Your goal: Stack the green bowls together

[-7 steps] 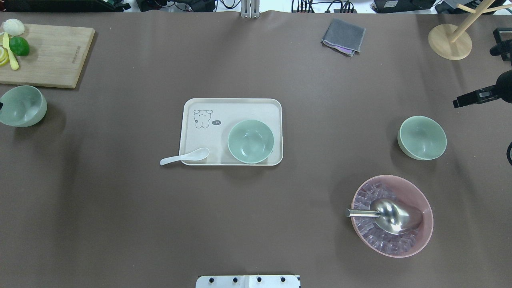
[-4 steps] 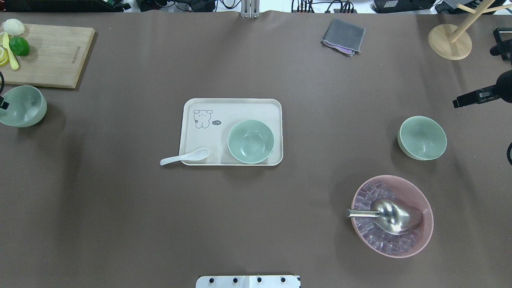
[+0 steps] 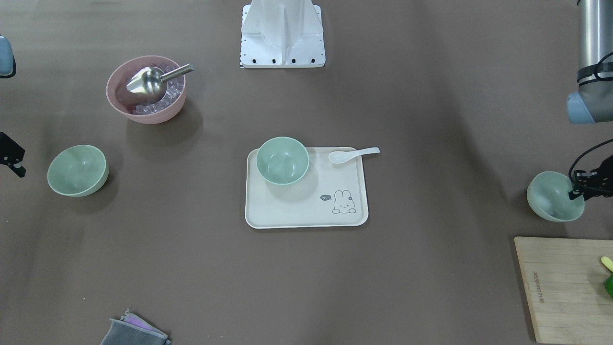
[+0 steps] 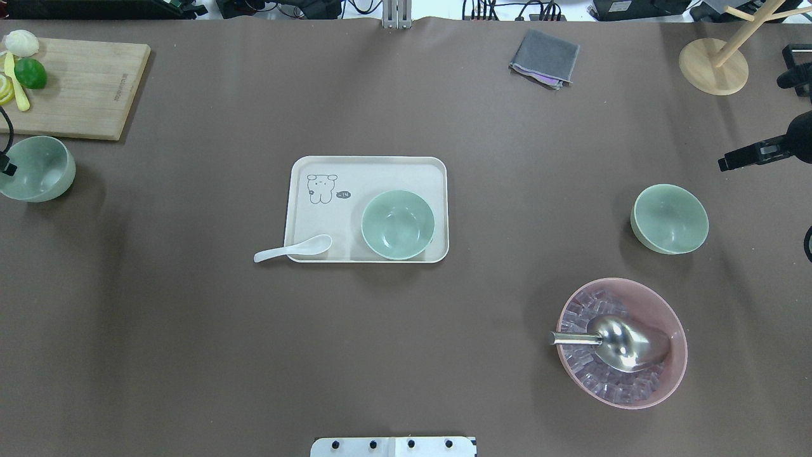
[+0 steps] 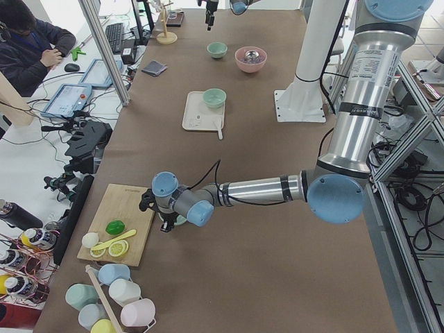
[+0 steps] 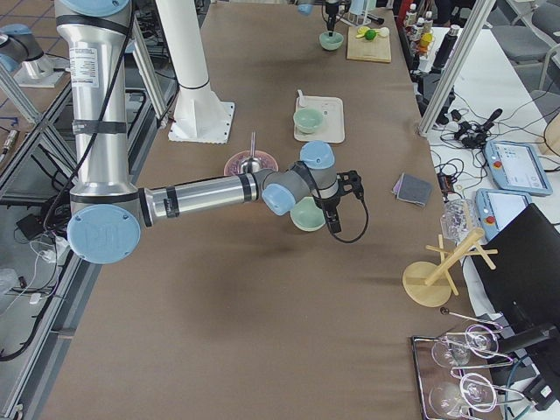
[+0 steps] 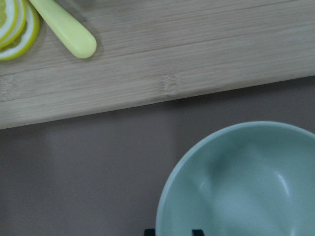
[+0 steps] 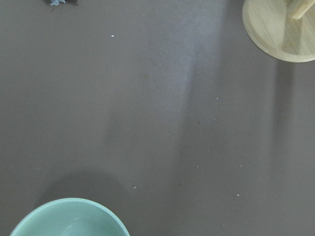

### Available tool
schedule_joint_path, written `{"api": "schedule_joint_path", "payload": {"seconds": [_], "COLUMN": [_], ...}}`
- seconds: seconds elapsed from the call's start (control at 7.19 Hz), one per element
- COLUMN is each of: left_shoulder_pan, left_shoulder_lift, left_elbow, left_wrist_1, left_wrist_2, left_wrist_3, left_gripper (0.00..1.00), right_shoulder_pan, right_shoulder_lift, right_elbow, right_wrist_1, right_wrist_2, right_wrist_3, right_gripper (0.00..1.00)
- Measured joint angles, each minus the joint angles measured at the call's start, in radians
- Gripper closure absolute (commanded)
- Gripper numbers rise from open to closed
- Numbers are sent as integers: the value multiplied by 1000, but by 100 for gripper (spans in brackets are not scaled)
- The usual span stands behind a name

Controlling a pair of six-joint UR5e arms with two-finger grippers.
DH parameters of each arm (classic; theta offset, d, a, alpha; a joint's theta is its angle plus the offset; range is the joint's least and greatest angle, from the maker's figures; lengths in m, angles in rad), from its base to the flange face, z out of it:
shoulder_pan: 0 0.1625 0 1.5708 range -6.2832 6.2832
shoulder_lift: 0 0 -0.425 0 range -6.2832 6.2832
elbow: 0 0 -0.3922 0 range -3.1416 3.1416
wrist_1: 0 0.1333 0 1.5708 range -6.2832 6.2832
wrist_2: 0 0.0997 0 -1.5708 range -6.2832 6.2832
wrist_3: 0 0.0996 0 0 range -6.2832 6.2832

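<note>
The left claw [image 3: 574,190] sits right at the rim of the left-side green bowl [image 3: 550,199], well off to the robot's left of the tray [image 4: 368,174]. Its wrist camera shows two dark fingertips [image 7: 149,232] at the bowl's edge, one outside the wall and one over the hollow, but I can't tell whether they pinch it or stand slack. The right claw [image 4: 729,160] hangs well off to the tray's other side, apart from the right-side green bowl [image 4: 669,219], gripping nothing that shows; how wide it gapes I can't tell either. The third green bowl [image 4: 398,225] stands upright in the tray, in its corner nearest the robot on the right. A white spoon [image 4: 293,248] lies over the tray's near left corner, handle out on the brown surface [image 4: 190,349]. Right of the tray and nearer the robot is a pink bowl [image 4: 675,374] of ice with a metal scoop [image 4: 625,343]. Far left and beyond the tray lies a wooden cutting board [image 4: 82,89].
</note>
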Motion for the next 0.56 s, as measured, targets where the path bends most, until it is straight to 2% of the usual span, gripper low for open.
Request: {"api": "schedule_joint_path", "payload": {"seconds": [0.28,0.56], "left_shoulder_pan": [0,0], "left_shoulder_lift": [-3,-7], "left_elbow": [-6,-55], "left_wrist_1": [-1,1], "left_wrist_2": [0,-5], "left_wrist_3": [2,-2], "left_gripper": [100,100], "right_shoulder_pan": [0,0], "right_shoulder_lift": [0,-2], "right_elbow": [0,0], "right_wrist_1": [0,1], "right_wrist_2": [0,1], "right_wrist_3": [0,0], "right_gripper": [0,0]}}
